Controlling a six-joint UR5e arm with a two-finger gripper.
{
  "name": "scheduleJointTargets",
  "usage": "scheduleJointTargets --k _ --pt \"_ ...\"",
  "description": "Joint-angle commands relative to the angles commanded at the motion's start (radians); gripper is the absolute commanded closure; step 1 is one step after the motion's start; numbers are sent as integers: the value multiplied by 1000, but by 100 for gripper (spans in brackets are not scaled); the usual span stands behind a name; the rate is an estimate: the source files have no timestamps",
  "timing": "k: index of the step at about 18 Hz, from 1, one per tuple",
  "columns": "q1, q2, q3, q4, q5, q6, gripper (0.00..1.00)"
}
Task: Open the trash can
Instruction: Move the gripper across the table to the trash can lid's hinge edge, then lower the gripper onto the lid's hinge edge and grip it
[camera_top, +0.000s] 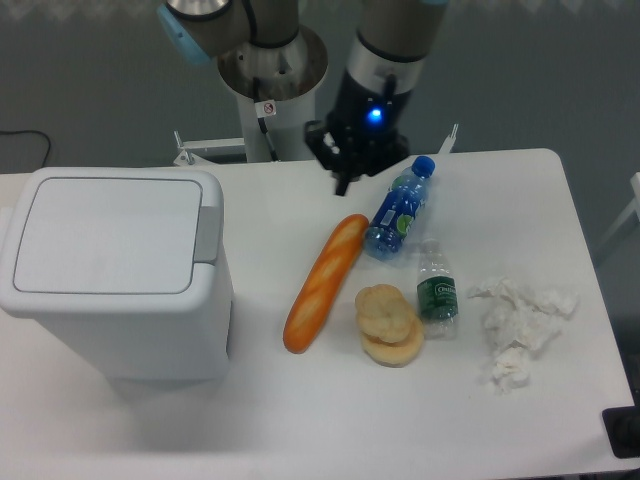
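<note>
Trash can (115, 270) sits at far left of table (300, 420), lid shut flat, grey tab on its right edge. Baguette (326, 282) lies diagonal mid-table. Gripper (352, 170) hangs above table's back edge, well apart from can, blue light on wrist; fingers' state: can't tell. Two buns (387, 324) stacked, blue bottle (398, 209) & small green-label bottle (436, 287) next. Crumpled tissue (520, 327) at right.
</note>
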Motion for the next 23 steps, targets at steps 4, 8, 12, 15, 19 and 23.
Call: scheduleJointTargets --k 4,8,12,15,19,23 --pt "-29 0 9 89 -71 -121 100" --pt "-74 -8 8 210 -92 -267 100" --pt "-127 -52 12 268 -106 -287 100" --pt "-137 -55 3 268 -105 -293 100" --pt "-155 -57 -3 268 -103 -293 100" --pt "-157 -52 -15 267 -100 -293 100"
